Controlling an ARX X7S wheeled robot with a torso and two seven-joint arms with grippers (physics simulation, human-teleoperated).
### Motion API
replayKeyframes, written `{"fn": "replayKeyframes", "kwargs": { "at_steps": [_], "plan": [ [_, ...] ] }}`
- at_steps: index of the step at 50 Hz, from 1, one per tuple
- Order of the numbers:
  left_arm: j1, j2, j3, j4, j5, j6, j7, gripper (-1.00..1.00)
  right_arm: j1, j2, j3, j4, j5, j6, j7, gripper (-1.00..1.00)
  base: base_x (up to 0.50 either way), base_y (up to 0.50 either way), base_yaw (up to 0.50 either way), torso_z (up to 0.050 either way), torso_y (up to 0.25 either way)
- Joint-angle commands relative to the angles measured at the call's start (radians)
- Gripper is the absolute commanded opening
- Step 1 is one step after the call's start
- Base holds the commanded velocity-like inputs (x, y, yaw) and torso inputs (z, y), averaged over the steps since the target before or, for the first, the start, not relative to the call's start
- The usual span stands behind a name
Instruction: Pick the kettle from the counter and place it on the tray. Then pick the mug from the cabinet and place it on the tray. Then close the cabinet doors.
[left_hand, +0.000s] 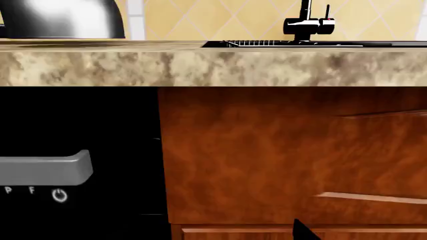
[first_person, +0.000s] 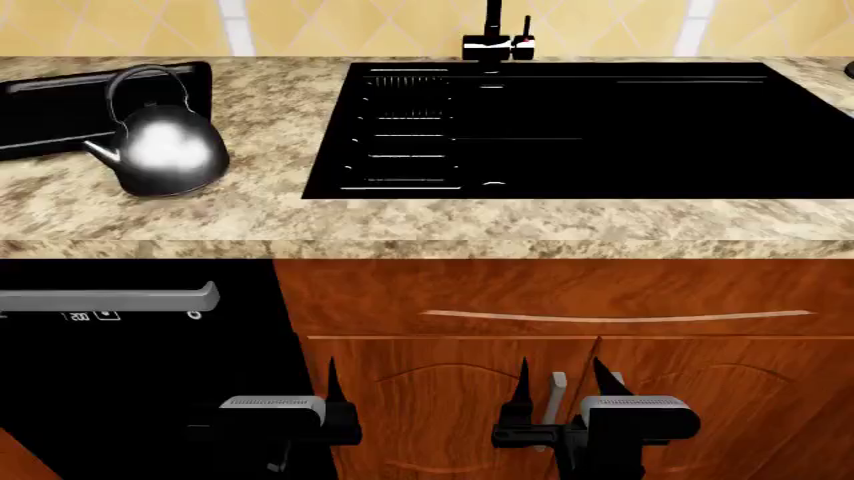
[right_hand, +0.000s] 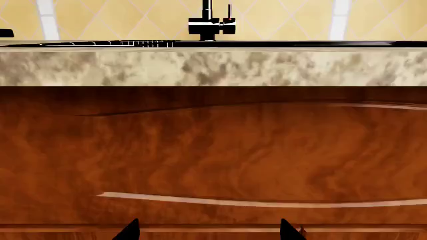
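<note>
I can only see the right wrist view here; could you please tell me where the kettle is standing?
Observer: The kettle stands on the counter, left of the sink.
Operator: And where is the tray?
Observer: The tray lies just behind the kettle, at the counter's far left.
Operator: Is the left gripper near it?
Observer: No, the left gripper hangs well below the counter's edge, level with the right gripper.

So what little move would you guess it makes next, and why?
Probably raising the left gripper toward the kettle. Both grippers hang low in front of the cabinet fronts, below the counter edge, holding nothing. The kettle stands on the counter on the left arm's side, just in front of the tray, so the left arm looks like the natural one to lift first.
</note>
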Motion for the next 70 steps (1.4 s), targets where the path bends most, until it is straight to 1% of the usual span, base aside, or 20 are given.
{"fn": "replayKeyframes", "kwargs": {
  "at_steps": [1, 6, 10, 13, 15, 18, 22, 25, 30, 35, 45, 48, 56, 59, 61, 62, 64, 65, 66, 70],
  "plan": [
    [0.002, -0.017, 0.021, 0.003, -0.017, -0.004, -0.013, 1.00, 0.000, 0.015, -0.020, -0.006, 0.013, 0.006, 0.022, 1.00, 0.00, 0.00, 0.00, 0.000, 0.000],
    [0.008, -0.041, 0.045, 0.064, -0.018, -0.040, -0.032, 1.00, -0.019, 0.039, -0.039, -0.104, 0.017, 0.039, 0.049, 1.00, 0.00, 0.00, 0.00, 0.000, 0.000],
    [0.022, -0.061, 0.049, 0.235, -0.035, -0.121, -0.035, 1.00, -0.060, 0.055, -0.049, -0.270, 0.028, 0.094, 0.055, 1.00, 0.00, 0.00, 0.00, 0.000, 0.000],
    [0.005, -0.091, 0.059, 0.440, -0.038, -0.247, -0.024, 1.00, -0.089, 0.071, -0.061, -0.423, 0.021, 0.151, 0.060, 1.00, 0.00, 0.00, 0.00, 0.000, 0.000],
    [-0.063, -0.113, 0.056, 0.613, -0.050, -0.405, -0.016, 1.00, -0.103, 0.079, -0.066, -0.508, 0.019, 0.183, 0.064, 1.00, 0.00, 0.00, 0.00, 0.000, 0.000],
    [-0.315, -0.134, 0.025, 0.837, -0.096, -0.762, -0.011, 1.00, -0.116, 0.086, -0.078, -0.583, 0.015, 0.212, 0.068, 1.00, 0.00, 0.00, 0.00, 0.000, 0.000],
    [-0.867, -0.104, -0.052, 0.941, -0.174, -1.297, -0.019, 1.00, -0.121, 0.096, -0.089, -0.656, 0.011, 0.246, 0.073, 1.00, 0.00, 0.00, 0.00, 0.005, 0.000],
    [-1.219, -0.095, -0.039, 0.832, -0.175, -1.446, -0.041, 1.00, -0.123, 0.101, -0.094, -0.698, 0.012, 0.265, 0.077, 1.00, 0.00, 0.00, 0.00, 0.042, 0.000],
    [-1.623, -0.103, 0.067, 0.457, -0.136, -1.373, -0.067, 1.00, -0.130, 0.110, -0.099, -0.749, 0.015, 0.287, 0.085, 1.00, 0.00, 0.00, 0.00, 0.050, 0.000],
    [-1.915, -0.045, 0.043, 0.085, -0.121, -1.271, -0.094, 1.00, -0.133, 0.120, -0.100, -0.804, 0.026, 0.322, 0.090, 1.00, 0.00, 0.00, 0.00, 0.050, 0.000],
    [-2.336, -0.026, 0.138, -0.679, -0.067, -0.902, -0.101, 1.00, -0.114, 0.141, -0.138, -0.900, -0.017, 0.410, 0.111, 1.00, 0.00, 0.00, 0.00, 0.050, 0.000],
    [-2.356, -0.002, 0.104, -0.747, 0.006, -0.883, -0.089, 1.00, -0.114, 0.148, -0.143, -0.920, -0.025, 0.418, 0.115, 1.00, 0.00, 0.00, 0.00, 0.050, 0.000],
    [-2.356, -0.001, 0.123, -0.827, 0.024, -0.873, -0.115, 1.00, -0.120, 0.165, -0.139, -0.934, -0.016, 0.413, 0.121, 1.00, 0.00, 0.00, 0.00, 0.050, 0.000],
    [-2.356, 0.000, 0.141, -0.844, 0.021, -0.881, -0.105, 1.00, -0.082, 0.170, -0.143, -0.983, -0.022, 0.484, 0.120, 1.00, 0.00, 0.00, 0.00, 0.050, 0.000],
    [-2.356, 0.000, 0.153, -0.852, 0.015, -0.885, -0.098, 1.00, -0.016, 0.174, -0.149, -1.045, -0.032, 0.600, 0.108, 1.00, 0.00, 0.00, 0.00, 0.050, 0.000],
    [-2.356, 0.000, 0.157, -0.855, 0.014, -0.885, -0.095, 1.00, 0.023, 0.163, -0.145, -1.047, -0.055, 0.633, 0.079, 1.00, 0.00, 0.00, 0.00, 0.050, 0.000],
    [-2.356, 0.000, 0.166, -0.861, 0.015, -0.886, -0.084, 1.00, 0.122, 0.001, -0.102, -1.047, -0.255, 0.691, -0.177, 1.00, 0.00, 0.00, 0.00, 0.050, 0.000],
    [-2.356, 0.000, 0.165, -0.864, 0.018, -0.886, -0.082, 1.00, 0.207, 0.000, -0.103, -1.047, -0.277, 0.761, -0.209, 1.00, 0.00, 0.00, 0.00, 0.050, 0.000],
    [-2.356, -0.001, 0.165, -0.862, 0.042, -0.896, -0.056, 1.00, 0.357, 0.150, -0.162, -1.047, -0.127, 0.911, -0.059, 1.00, 0.00, 0.00, 0.00, 0.000, 0.000],
    [-2.356, -0.001, 0.166, -0.861, 0.085, -0.916, -0.010, 1.00, 0.957, 0.750, -0.294, -0.888, 0.473, 0.991, 0.541, 1.00, 0.00, 0.00, 0.00, 0.000, 0.000]
  ]
}}
